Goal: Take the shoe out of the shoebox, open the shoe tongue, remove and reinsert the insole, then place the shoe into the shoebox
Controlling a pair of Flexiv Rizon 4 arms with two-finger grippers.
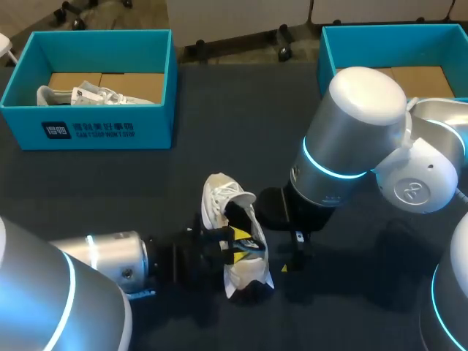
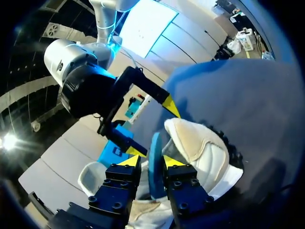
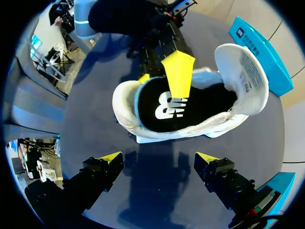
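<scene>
**Left pincer around the insole, shoe out on the worktop**

Head view: the white shoe (image 1: 245, 276) rests on the dark worktop (image 1: 146, 183) just off centre toward six o'clock, well apart from both boxes. The left arm (image 1: 95, 256) enters from eight o'clock, and the left pincer (image 1: 240, 244) is at the shoe's opening. The right arm (image 1: 351, 146) enters from three o'clock, its wrist just beside the shoe. A teal shoebox (image 1: 88, 124) at ten o'clock holds another shoe (image 1: 95, 93). A second shoebox (image 1: 380, 33) sits at one o'clock.

Left wrist view: the left pincer is narrow, yellow tips on either side of the insole (image 2: 155, 164) (seen edge-on, its rim teal). Ahead, the right pincer (image 2: 152, 129) is spread wide.

Right wrist view: the right pincer is wide and holds nothing. The shoe lies at its twelve o'clock, with the tongue (image 3: 243, 71) folded back. The black insole lies in the opening, with a yellow finger of the left pincer across it.
</scene>
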